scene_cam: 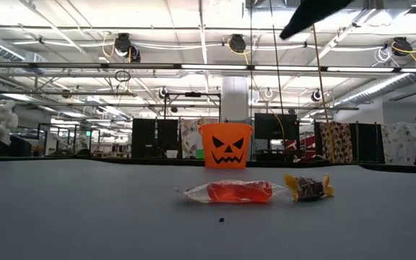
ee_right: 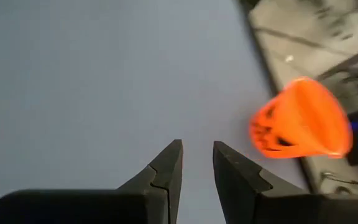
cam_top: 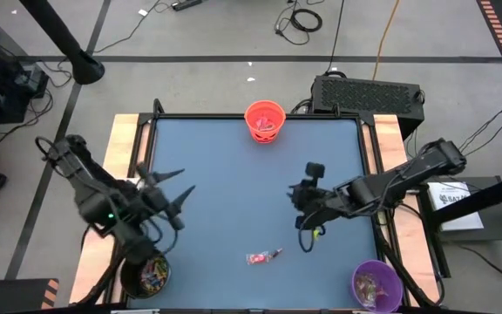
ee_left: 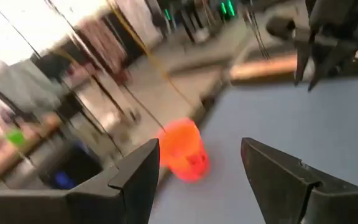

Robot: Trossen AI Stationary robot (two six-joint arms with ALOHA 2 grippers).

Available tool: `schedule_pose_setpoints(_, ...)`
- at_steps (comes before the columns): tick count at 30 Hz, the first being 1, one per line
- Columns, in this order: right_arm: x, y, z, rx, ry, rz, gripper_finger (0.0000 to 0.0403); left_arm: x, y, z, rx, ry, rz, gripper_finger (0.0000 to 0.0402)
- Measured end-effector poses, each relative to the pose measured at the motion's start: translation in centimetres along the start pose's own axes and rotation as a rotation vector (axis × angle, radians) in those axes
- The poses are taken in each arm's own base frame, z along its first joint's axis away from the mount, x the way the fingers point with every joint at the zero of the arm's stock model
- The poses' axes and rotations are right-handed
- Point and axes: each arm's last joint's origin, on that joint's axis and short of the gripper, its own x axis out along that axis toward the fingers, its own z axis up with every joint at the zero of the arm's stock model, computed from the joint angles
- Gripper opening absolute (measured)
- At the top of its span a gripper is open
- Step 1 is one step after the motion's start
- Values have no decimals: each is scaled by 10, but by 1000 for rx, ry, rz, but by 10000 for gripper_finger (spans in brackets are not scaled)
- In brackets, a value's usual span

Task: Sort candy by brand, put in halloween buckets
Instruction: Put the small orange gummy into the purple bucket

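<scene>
Take the orange bucket (cam_top: 265, 121) at the table's far edge as your reference. Two sweets are left on the mat well in front of it: a red-wrapped candy (cam_top: 257, 258) and, just beside it, a small yellow-ended candy (scene_cam: 308, 188). The purple bucket (cam_top: 376, 285) sits at the near right corner, the black bucket (cam_top: 145, 274) at the near left, both holding candy.

Your right gripper (cam_top: 303, 228) hovers between the orange bucket and the two sweets, jaws nearly together with a narrow gap and nothing in them. Your left gripper (cam_top: 178, 199) hangs over the left side, jaws spread and empty.

The risk: the sweets lie so close that one pinch could drag both, landing the wrong brand in a bucket. Flat, slick wrappers may also slip out.
</scene>
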Motion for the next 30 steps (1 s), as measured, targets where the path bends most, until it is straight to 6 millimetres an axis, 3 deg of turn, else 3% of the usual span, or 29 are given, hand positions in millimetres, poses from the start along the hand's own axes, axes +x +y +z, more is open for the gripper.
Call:
schedule_pose_setpoints(6, 33, 33, -3, -14, 93, 195, 82, 39, -28, -28, -21, 205, -82, 233)
schedule_pose_setpoints(16, 66, 107, -12, 9, 98, 464, 82, 68, -104, -62, -66, 195, -405, 233)
schedule_pose_setpoints(22, 87, 143, -15, 126, 43, 556, 95, 73, -115, -70, -62, 214, -380, 233)
schedule_pose_setpoints(27, 113, 162, -33, 151, 105, 535, 146, 78, -120, -69, -82, 191, -356, 233)
schedule_pose_setpoints(30, 124, 166, -32, 190, 54, 547, 180, 81, -119, -67, -89, 182, -349, 233)
